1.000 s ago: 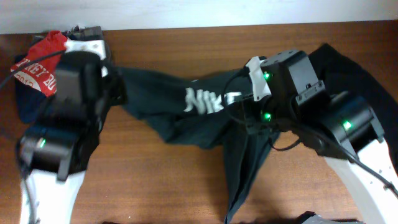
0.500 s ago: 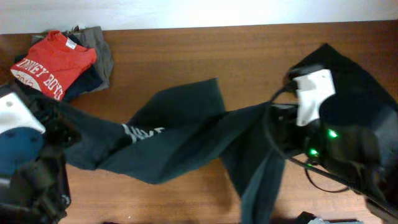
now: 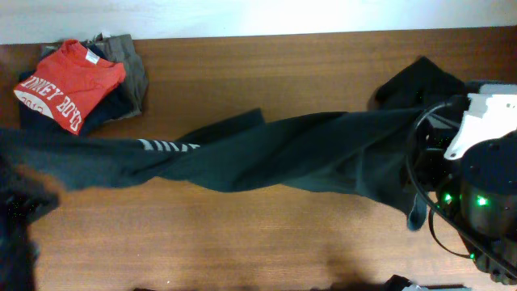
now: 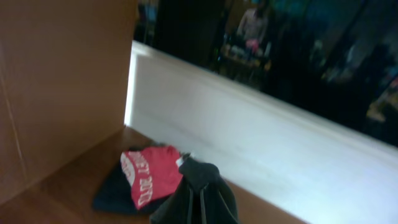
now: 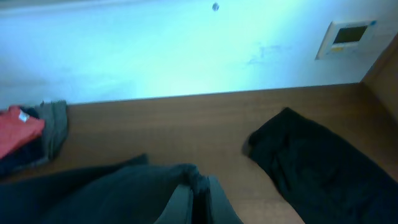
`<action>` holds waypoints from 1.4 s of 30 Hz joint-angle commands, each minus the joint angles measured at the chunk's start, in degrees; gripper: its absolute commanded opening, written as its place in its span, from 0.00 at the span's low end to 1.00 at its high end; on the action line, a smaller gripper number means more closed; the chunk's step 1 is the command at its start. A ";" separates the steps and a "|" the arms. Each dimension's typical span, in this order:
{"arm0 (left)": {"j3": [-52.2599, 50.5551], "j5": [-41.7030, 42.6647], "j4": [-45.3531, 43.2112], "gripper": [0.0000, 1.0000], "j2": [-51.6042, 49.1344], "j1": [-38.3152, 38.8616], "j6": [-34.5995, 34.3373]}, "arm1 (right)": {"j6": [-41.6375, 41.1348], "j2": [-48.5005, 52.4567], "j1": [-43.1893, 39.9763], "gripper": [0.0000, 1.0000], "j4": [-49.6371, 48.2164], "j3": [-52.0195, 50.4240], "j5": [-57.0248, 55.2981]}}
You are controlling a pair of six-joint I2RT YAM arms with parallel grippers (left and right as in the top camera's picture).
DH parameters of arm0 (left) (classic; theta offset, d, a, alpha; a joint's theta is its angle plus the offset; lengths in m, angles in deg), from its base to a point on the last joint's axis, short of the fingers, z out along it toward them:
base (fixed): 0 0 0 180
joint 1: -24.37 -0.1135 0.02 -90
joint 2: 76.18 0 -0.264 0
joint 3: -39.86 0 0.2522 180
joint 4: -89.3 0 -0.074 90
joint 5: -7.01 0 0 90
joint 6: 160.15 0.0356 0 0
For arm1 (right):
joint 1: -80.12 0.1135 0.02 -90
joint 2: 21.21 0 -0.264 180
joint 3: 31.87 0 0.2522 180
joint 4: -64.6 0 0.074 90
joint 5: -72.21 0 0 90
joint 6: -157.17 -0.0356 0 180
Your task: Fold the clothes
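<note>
Over the last second the arms have swung apart, so the black T-shirt (image 3: 266, 158) now spans the table (image 3: 283, 73) as a taut, twisted band, its white lettering (image 3: 166, 146) squeezed to a sliver; judged stretched out, not yet flat or folded. Both the left gripper (image 4: 200, 190) and the right gripper (image 5: 194, 198) are clamped on opposite ends of the soft, matte knit. A folded red shirt (image 3: 69, 85) tops the pile at far left, and a second black garment (image 3: 424, 81) lies crumpled at far right.
</note>
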 commanded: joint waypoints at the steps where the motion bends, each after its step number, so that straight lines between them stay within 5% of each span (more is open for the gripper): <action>1: 3.93 -1.20 1.14 0.01 -0.02 -0.35 0.83 | -0.61 -0.50 0.28 0.04 -0.72 2.99 -3.67; 15: 15.82 -1.22 2.14 0.01 -6.84 -0.35 0.83 | -0.46 -0.09 0.28 0.04 -1.09 12.90 -9.68; 28: 15.85 -3.23 -3.58 0.01 -35.54 -0.42 0.81 | -5.42 15.26 -4.04 0.04 -4.37 12.79 -17.90; 34: 15.85 -1.36 -15.93 0.01 -51.41 -3.04 0.83 | -0.22 28.87 -21.44 0.04 -15.82 12.81 6.51; 36: 15.85 0.68 -18.16 0.01 -55.56 -3.74 0.85 | 3.87 33.55 -26.56 0.16 -18.80 12.79 16.65; 38: 15.85 2.14 -19.87 0.09 -59.25 -4.20 0.81 | 5.75 37.03 -29.27 0.40 -20.13 12.81 21.81; 40: 15.85 2.25 -21.70 0.62 -63.47 -4.26 0.83 | 8.22 41.40 -31.63 0.89 -20.98 12.81 26.64; 41: 15.85 2.25 -22.25 0.87 -65.75 -4.26 0.83 | 9.25 43.15 -32.30 0.99 -21.09 12.81 28.28; 42: 15.85 2.25 -22.29 0.99 -67.58 -4.26 0.83 | 10.43 45.77 -33.18 0.99 -20.72 12.81 30.01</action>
